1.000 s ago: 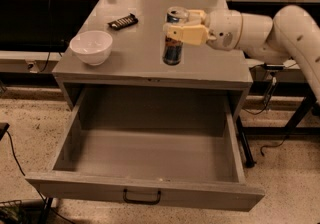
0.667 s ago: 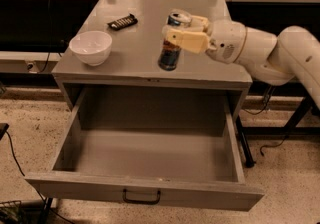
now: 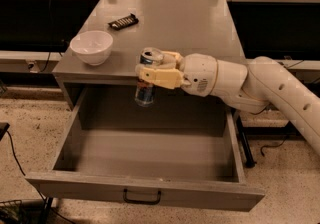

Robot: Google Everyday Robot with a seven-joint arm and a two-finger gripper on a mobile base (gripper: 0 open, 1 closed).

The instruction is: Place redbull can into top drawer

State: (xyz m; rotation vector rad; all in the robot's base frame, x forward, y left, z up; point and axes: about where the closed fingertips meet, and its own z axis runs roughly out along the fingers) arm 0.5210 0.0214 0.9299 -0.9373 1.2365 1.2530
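Note:
My gripper is shut on the redbull can, a slim silver and blue can with a silver top, held upright by its upper half. The can hangs in the air over the back of the open top drawer, just in front of the cabinet top's front edge. The drawer is wide, deep and grey, pulled fully out, with a small dark handle on its front panel. Its inside holds nothing that I can see. My white arm reaches in from the right.
A white bowl stands on the grey cabinet top at the front left. A flat black bar lies behind it. Cables run along the speckled floor at the left, and a table leg stands at the right.
My gripper has carried the can forward and down, off the cabinet top, to a spot over the back of the open drawer. The bowl and black bar have not moved.

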